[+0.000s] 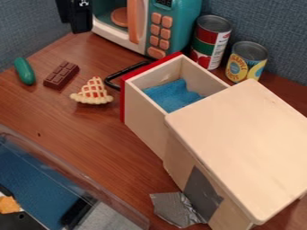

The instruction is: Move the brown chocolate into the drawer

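The open drawer [141, 105] is lined with blue cloth. Between pie slice [94, 94] and green toy vegetable [24, 70], the brown chocolate [61, 75] is laid flat; probably light, stiff and smooth, it is best pinched across its narrow middle. Whether the claw [78, 20], seen upper left, is opened cannot be told.

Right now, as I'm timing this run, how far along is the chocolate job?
Done: the drawer stands open, a blue cloth inside. In hand: not the chocolate, which lies on the table, apart from the gripper at the upper left. Left: grasping it and placing it in the drawer.
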